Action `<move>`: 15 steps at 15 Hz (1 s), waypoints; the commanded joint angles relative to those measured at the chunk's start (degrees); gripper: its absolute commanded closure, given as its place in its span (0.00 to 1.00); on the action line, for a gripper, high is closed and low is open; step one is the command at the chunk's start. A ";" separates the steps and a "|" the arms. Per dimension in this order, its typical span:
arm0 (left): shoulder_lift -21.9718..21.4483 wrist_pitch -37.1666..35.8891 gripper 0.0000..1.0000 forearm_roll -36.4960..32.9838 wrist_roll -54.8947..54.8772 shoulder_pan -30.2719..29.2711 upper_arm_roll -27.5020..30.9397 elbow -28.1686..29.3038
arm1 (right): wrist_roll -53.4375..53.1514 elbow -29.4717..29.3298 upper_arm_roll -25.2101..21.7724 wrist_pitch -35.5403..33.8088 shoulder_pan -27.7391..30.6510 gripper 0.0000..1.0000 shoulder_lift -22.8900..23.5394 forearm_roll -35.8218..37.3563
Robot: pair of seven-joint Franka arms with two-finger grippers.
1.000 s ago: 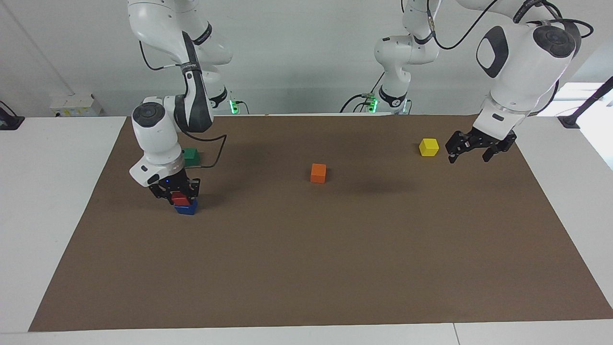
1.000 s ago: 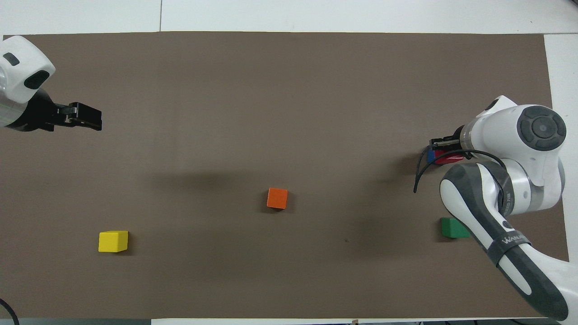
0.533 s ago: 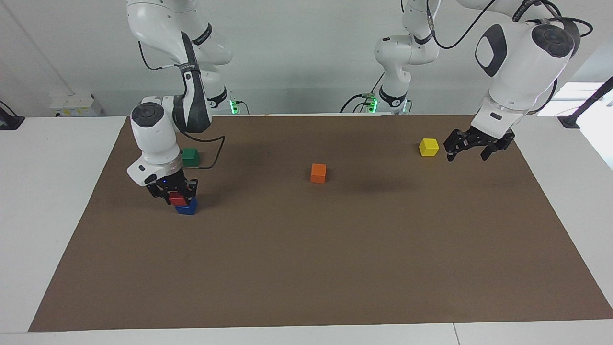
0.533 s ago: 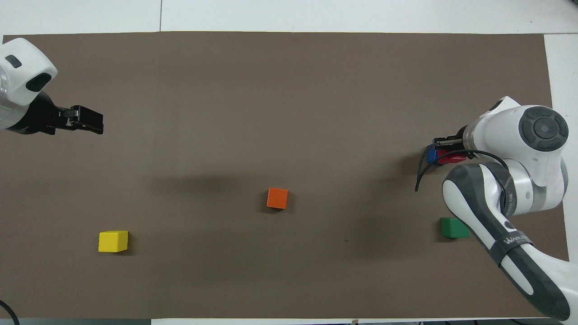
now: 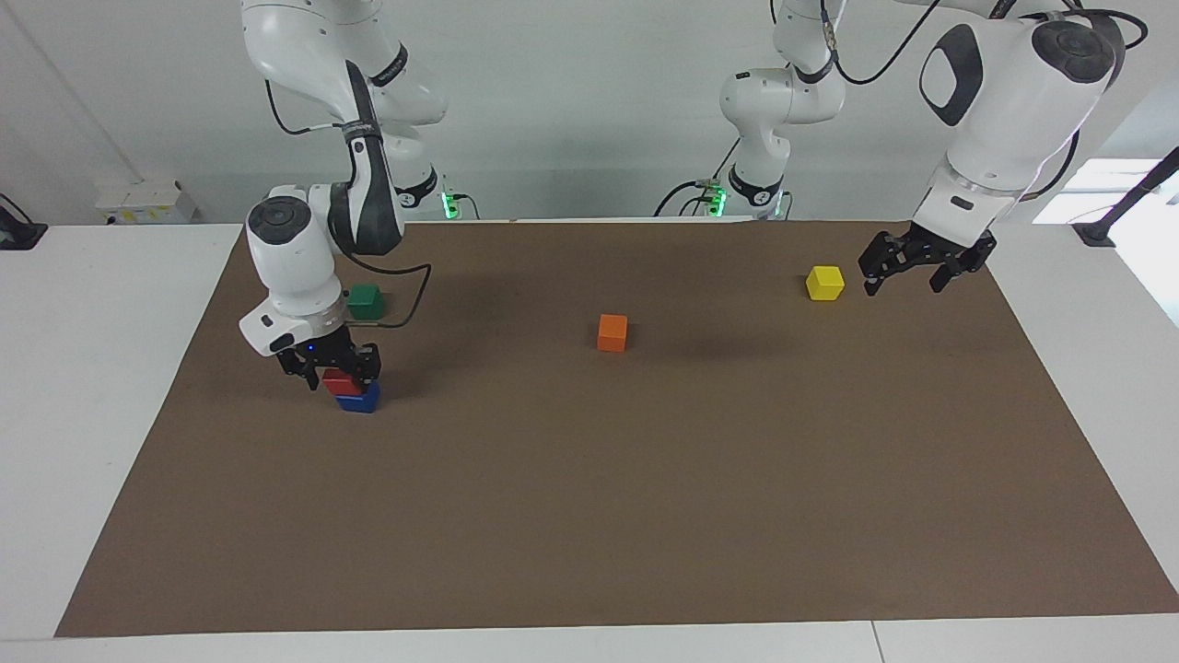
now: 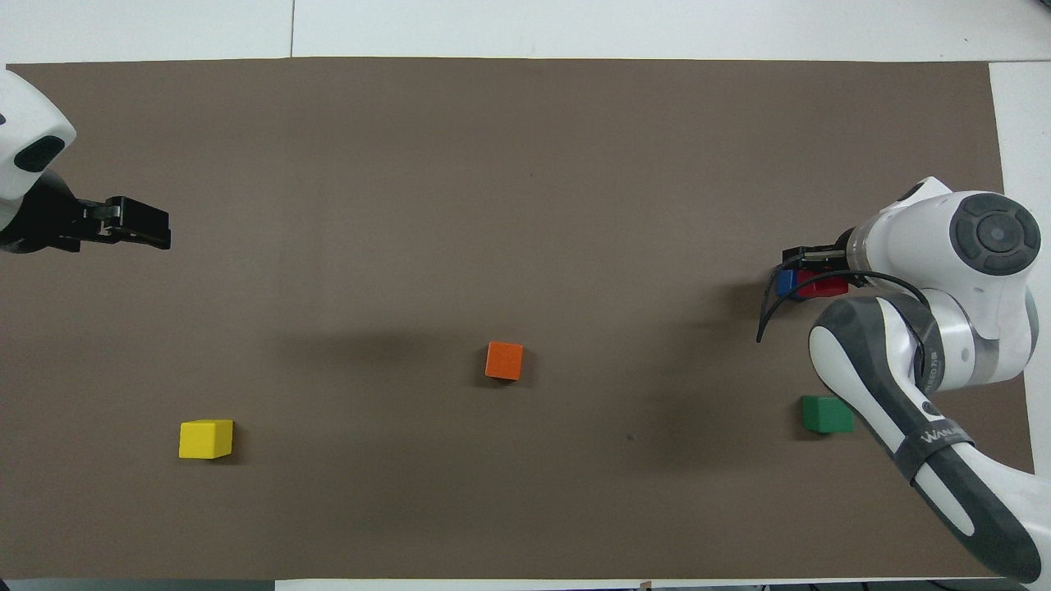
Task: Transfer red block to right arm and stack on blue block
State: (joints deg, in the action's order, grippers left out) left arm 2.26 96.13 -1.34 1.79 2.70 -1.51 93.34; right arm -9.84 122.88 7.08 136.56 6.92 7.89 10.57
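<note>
**Red block on blue block, right gripper opening**

Since 1 second ago the right gripper [image 5: 330, 371] has opened wider over the stack, and its fingers now stand a little apart on both sides of the red block [image 5: 338, 381]; whether they still touch it I cannot tell. Meanwhile the left gripper [image 5: 907, 273] has drawn up and back, toward the left arm's end of the table.

A brown mat [image 5: 589, 516] covers a white table [image 5: 92, 368], with a pale wall at the robots' end. No containers are here.

The red block sits on the blue block [image 5: 358, 400], at the right arm's end of the mat. The left gripper hangs open and holds nothing, over the mat beside the yellow cube [image 5: 824, 282]. An orange cube [image 5: 612, 331] lies near the middle. A green cube [image 5: 365, 300] lies nearer to the robots than the stack, close to the right arm's black cable [image 5: 410, 304]. Nothing stands between the cubes.
</note>
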 commanded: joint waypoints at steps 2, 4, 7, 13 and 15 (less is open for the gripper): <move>-1.12 -0.42 0.00 -0.59 0.67 0.20 0.28 0.79 | -1.59 0.96 0.57 1.61 0.90 0.00 -1.04 1.91; -1.12 -0.59 0.00 -0.59 0.67 0.29 0.28 0.79 | -1.59 -1.49 0.66 -0.14 0.90 0.00 -0.42 1.65; -1.12 -0.59 0.00 -0.59 0.76 0.20 0.28 0.79 | -0.97 -7.63 0.83 -7.76 0.20 0.00 -0.16 1.29; -1.12 -0.59 0.00 -0.59 0.76 0.20 0.28 0.79 | 2.78 -23.17 1.54 -27.17 -0.86 0.00 -0.95 -3.35; -1.12 -0.59 0.00 -0.59 0.76 0.20 0.28 0.79 | 7.80 -29.08 1.45 -34.83 -0.25 0.00 -1.03 -5.29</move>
State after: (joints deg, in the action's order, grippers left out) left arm 1.99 96.05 -1.34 1.85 2.68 -1.39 93.38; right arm -6.87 100.45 8.25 108.98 5.61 6.54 7.99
